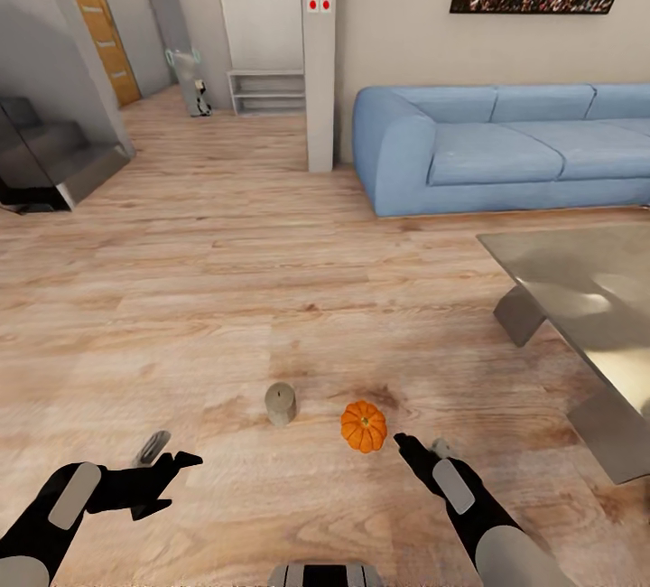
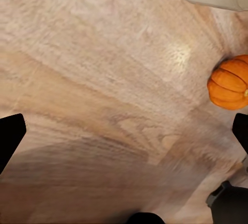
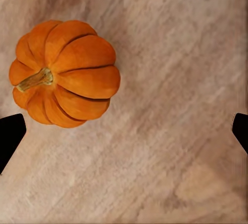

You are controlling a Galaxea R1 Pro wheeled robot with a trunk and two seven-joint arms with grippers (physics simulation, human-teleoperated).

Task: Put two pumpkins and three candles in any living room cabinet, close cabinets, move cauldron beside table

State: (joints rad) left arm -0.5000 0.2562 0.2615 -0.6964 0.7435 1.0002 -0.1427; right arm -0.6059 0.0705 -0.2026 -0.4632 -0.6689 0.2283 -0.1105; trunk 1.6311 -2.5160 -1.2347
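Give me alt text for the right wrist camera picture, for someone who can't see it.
A small orange ribbed pumpkin with a short stem lies on the light wooden floor, seen from straight above. The dark tips of the right gripper's open fingers show at both edges, off to one side of the pumpkin.

Head camera high, facing forward-down; wrist cameras close above floor (image 1: 226,298); all share pumpkin (image 1: 364,426).

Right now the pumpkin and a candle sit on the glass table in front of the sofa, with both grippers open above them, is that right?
Not quite: the pumpkin and candle sit on the wooden floor, not on the table, as the head view shows. The left gripper and right gripper do look open.
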